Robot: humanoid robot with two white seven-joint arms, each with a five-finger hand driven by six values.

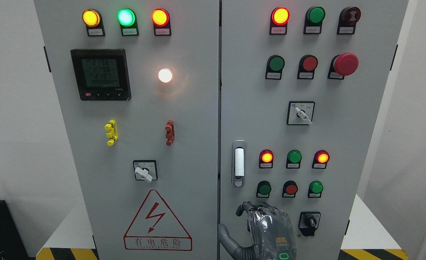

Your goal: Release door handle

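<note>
The door handle [239, 163] is a silver recessed handle with a white bar, standing upright at the left edge of the right cabinet door [343, 144]. My right hand [261, 216], grey under a clear cover, rises from the bottom edge with its back toward the camera. It sits below the handle and slightly to the right, apart from it. Its fingers [256, 208] are loosely bent at the tips and the thumb [227, 234] is spread out to the left. The hand holds nothing. Both cabinet doors look closed, and my left arm does not show.
Push buttons, lit indicator lamps and a black rotary switch [309, 223] surround the hand on the right door. A red emergency button [346, 64] protrudes at upper right. The left door [184, 144] carries a meter, a selector switch and a warning triangle.
</note>
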